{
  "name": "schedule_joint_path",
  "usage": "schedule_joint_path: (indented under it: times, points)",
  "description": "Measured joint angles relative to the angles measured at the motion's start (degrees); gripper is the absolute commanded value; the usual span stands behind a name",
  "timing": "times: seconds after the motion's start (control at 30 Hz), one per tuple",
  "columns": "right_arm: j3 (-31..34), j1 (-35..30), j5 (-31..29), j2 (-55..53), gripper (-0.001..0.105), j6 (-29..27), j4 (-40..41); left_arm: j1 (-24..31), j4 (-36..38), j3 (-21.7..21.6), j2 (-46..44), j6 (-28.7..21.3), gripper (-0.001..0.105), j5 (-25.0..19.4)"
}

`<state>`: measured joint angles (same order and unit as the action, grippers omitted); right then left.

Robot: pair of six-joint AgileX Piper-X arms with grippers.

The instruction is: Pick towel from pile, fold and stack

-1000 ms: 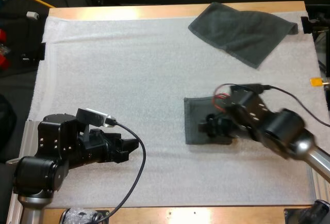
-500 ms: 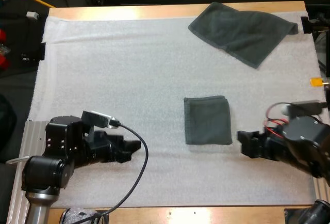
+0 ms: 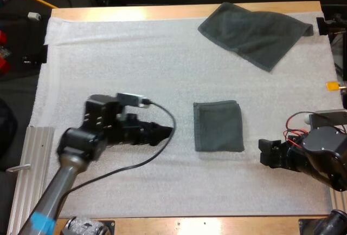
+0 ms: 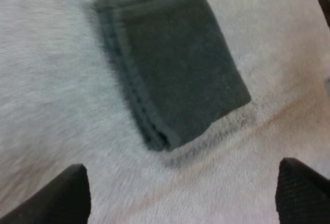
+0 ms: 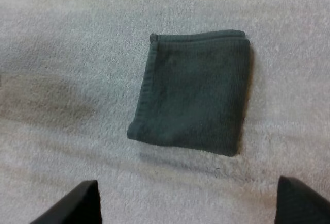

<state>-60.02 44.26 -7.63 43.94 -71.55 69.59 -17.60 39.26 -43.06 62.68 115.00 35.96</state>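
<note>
Wooden bench (image 3: 162, 12) covered by a white mat (image 3: 108, 67). A folded towel (image 3: 218, 126), a neat dark grey-green square, lies flat right of the mat's middle. The left gripper (image 3: 164, 133) sits just left of it, the right gripper (image 3: 265, 152) near its right side. Both have fingers apart, holding nothing. A second towel (image 3: 255, 32) lies loose at the far right. One towel appears done; the other awaits picking, folding and stacking.

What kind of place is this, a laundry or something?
Probably a robotics test bench, not a laundry: a left gripper and right gripper over a white mat on a wooden table, with a folded towel and an unfolded towel for practice.
</note>
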Motion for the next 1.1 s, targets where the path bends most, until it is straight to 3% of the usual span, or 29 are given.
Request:
schedule_joint_path:
  times: [0.33,0.77,1.1]
  points:
    - [0.00,0.00,-0.28,0.00,0.067,0.00,0.00,-7.38,-17.44,-0.52,18.83,11.09,0.070,-3.15]
    - [0.00,0.00,-0.32,0.00,0.067,0.00,3.26,-10.41,-18.01,-11.75,37.86,12.72,0.070,-2.54]
    - [0.00,0.00,-2.16,0.00,0.067,0.00,5.65,-11.27,-15.32,-16.05,42.15,16.32,0.069,1.97]
